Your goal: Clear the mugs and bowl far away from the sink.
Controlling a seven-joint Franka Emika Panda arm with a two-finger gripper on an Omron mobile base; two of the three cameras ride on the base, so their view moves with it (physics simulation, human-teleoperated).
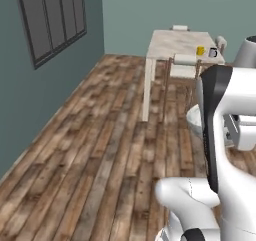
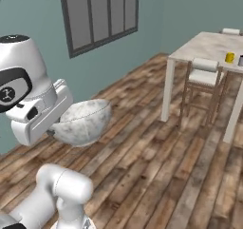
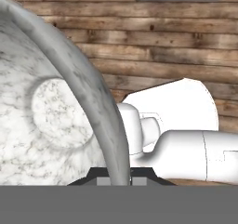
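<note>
Gripper [image 3: 120, 180] clamped on bowl [image 2: 80, 121] rim; bowl carried in air above floor, left-centre of right base view. Yellow mug [image 1: 200, 50] and dark mug [image 1: 213, 52] already on table [image 1: 170, 42], upper right of left base view. Judged: mugs done, bowl placement left.

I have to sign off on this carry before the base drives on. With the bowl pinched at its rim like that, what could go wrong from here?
1. The claw grips the bowl only by its thin rim, the bowl hanging to one side; it may swing or slip and fall to the wooden floor.
2. The table has a chair tucked in front and two mugs, yellow and dark-rimmed; setting the bowl down could knock them.
</note>
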